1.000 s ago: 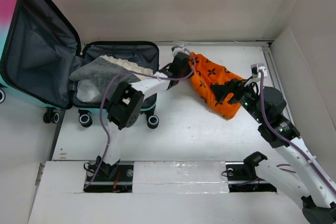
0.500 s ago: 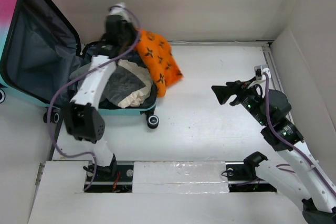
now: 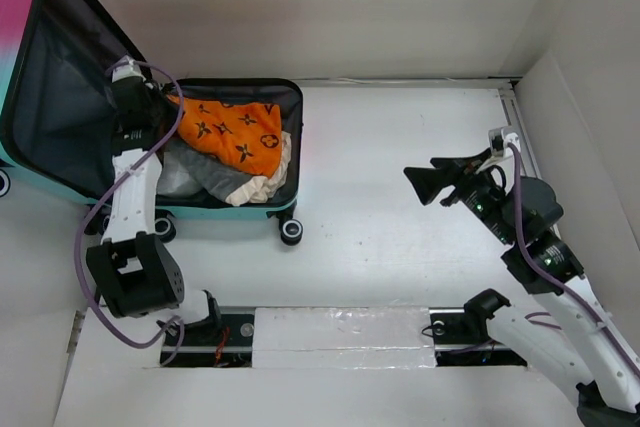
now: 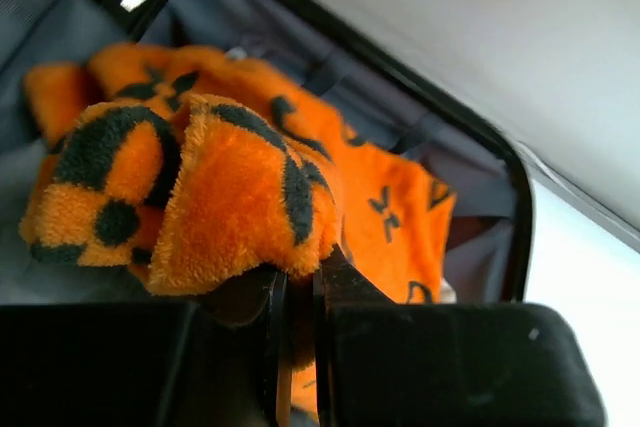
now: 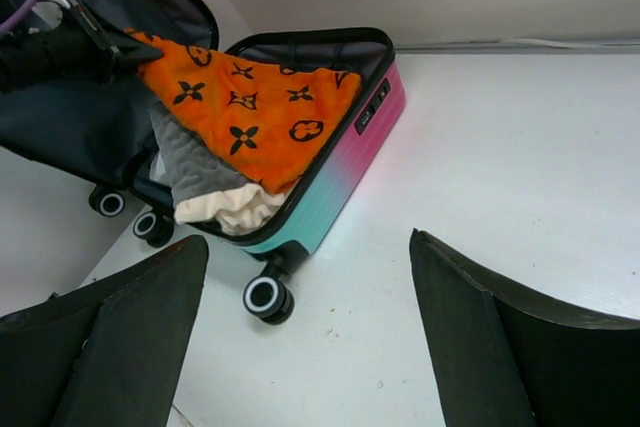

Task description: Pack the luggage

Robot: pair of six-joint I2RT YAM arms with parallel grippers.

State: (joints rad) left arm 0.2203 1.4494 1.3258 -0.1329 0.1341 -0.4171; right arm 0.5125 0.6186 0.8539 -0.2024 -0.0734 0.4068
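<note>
Orange blanket now swung into suitcase; left gripper clamped on its corner. Right gripper wide, empty. Let go low, tuck edges inside.

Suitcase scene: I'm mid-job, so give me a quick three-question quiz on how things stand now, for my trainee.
1. True or false: the orange blanket lies on the table beside the suitcase.
2. The left gripper is: A open above the suitcase; B shut on the blanket; C out of view.
3. Fill in: the right gripper is ___ and holds nothing.

Key: 1 false, it lies in the suitcase; 2 B; 3 open.
</note>
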